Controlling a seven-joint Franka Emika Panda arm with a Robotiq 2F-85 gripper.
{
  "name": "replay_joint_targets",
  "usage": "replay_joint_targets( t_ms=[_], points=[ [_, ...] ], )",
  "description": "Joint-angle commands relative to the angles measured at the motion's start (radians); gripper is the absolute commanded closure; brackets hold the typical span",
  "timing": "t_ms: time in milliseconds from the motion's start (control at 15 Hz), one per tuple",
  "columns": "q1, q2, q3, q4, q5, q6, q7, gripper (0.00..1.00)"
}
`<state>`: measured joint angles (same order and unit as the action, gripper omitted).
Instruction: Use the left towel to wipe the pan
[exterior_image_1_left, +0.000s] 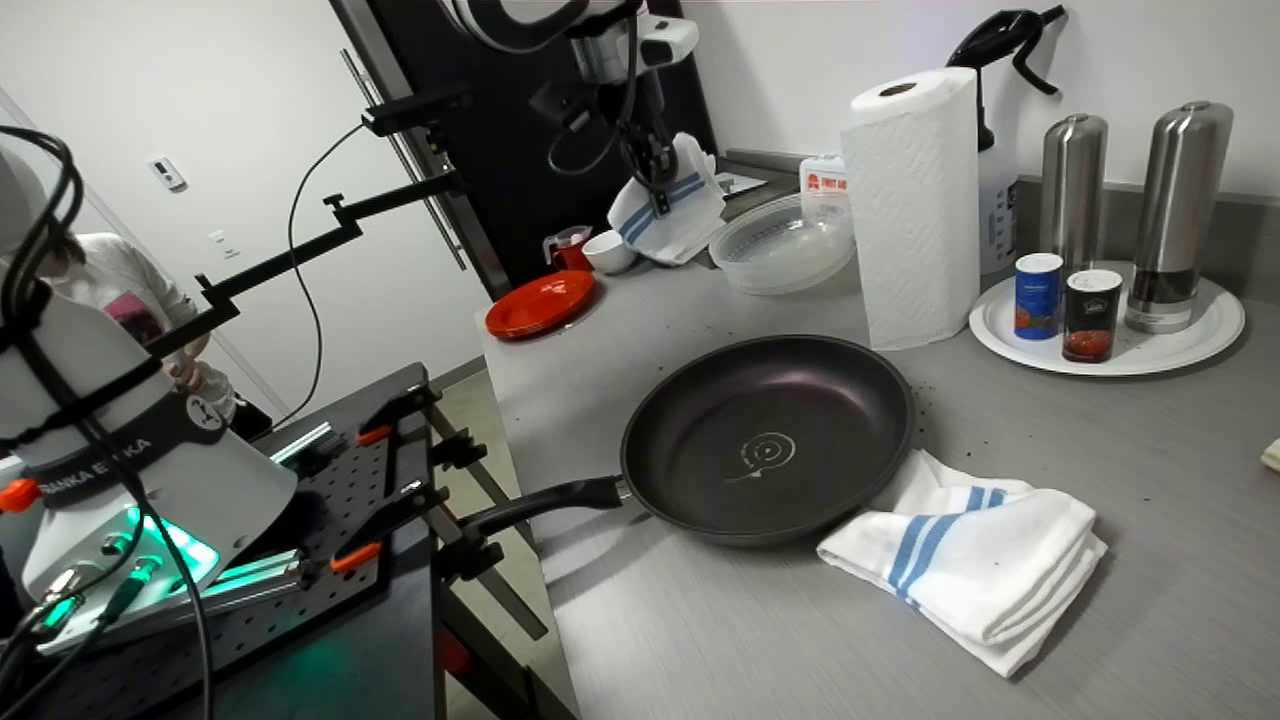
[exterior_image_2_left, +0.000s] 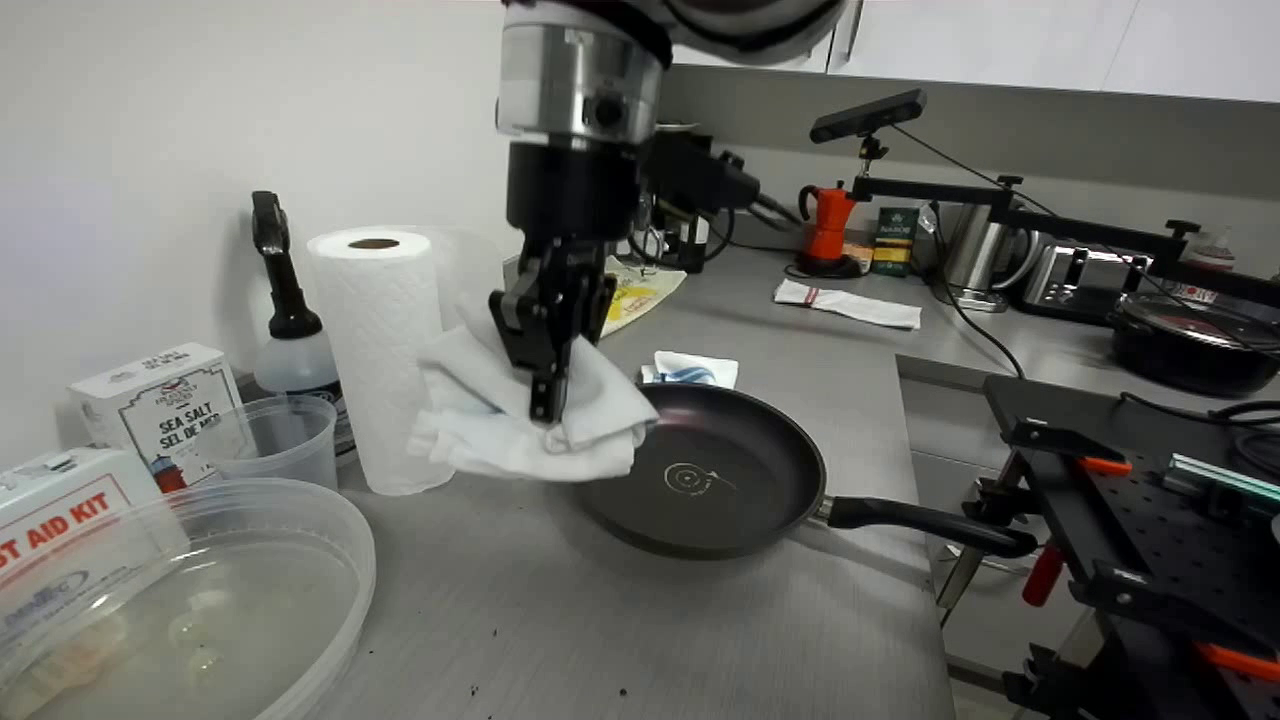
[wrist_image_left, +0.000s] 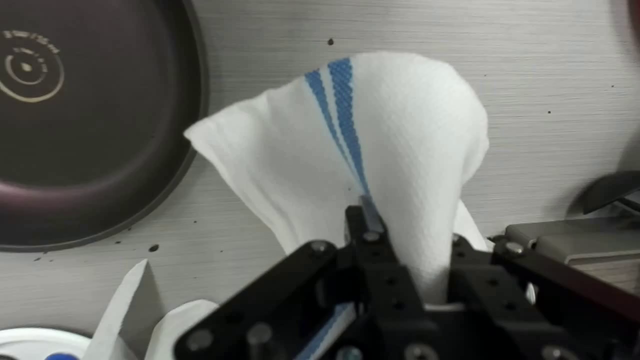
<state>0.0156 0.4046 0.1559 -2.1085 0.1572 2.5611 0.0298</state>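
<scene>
Pan (wrist_image_left: 102, 122) on the desk (wrist_image_left: 260, 40), left of the raised hand (wrist_image_left: 412, 232) (wrist view), which grips a striped towel (wrist_image_left: 420, 115) and should travel that way.

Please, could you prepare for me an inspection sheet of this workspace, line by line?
Surface: gray countertop; dark specks scattered on it.
Job's things: frying pan on the countertop; held dish towel, blue-striped; folded dish towel beside the pan.
Clutter: paper towel roll, sea salt box, first aid kit, clear plastic container.
Gripper: shut on the held dish towel.
Cables: black cables cross the robot base.
Surroundings: person beyond the robot base, in an exterior view.
</scene>
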Motion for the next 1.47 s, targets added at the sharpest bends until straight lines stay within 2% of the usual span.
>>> replay_joint_targets(
  t_ms=[0,267,467,1133,1400],
  points=[
    [-0.045,-0.113,-0.043,-0.006,0.010,-0.132,-0.065,0.96],
    [-0.080,-0.171,-0.121,0.027,-0.026,-0.241,-0.091,0.96],
    [-0.084,-0.180,-0.167,0.041,-0.083,-0.266,-0.078,0.96],
    [-0.087,-0.101,-0.236,0.053,-0.172,-0.190,0.002,0.96],
    [-0.110,-0.043,-0.260,0.095,-0.174,-0.183,-0.027,0.96]
  ],
)
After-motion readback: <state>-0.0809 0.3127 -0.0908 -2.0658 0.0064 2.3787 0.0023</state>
